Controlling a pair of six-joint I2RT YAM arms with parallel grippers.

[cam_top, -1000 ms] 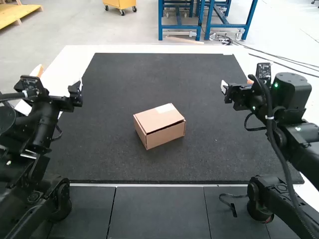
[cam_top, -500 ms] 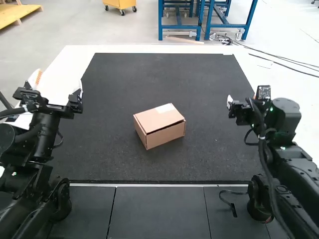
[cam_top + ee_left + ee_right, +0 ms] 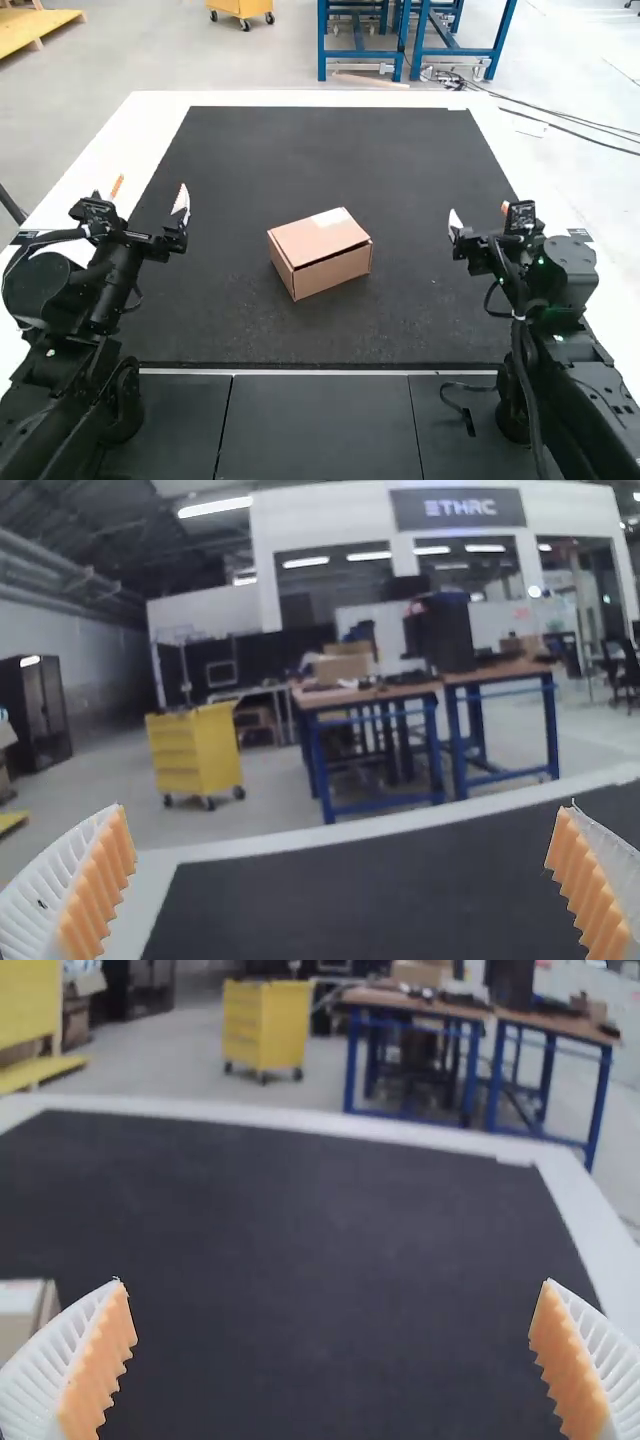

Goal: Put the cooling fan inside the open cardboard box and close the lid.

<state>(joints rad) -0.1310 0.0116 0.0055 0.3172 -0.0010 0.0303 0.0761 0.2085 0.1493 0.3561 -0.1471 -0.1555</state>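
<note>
A small brown cardboard box (image 3: 320, 252) sits in the middle of the black mat (image 3: 330, 160) with its lid flaps down flat. My left gripper (image 3: 149, 195) hangs open over the mat's left edge, well left of the box, with nothing between its white ribbed fingers (image 3: 90, 890). My right gripper (image 3: 480, 218) stands open over the mat's right side, well right of the box, and holds nothing. In the right wrist view a corner of the box (image 3: 22, 1310) shows beside one finger (image 3: 85, 1370).
The white table border (image 3: 130, 130) runs around the mat. The bases of both arms stand at the near edge, left (image 3: 60, 300) and right (image 3: 560, 290). The mat lies bare all round the box.
Both arms have folded down and back toward the near edge. The left gripper has moved lower and rightward, the right gripper lower. The box has not moved.
</note>
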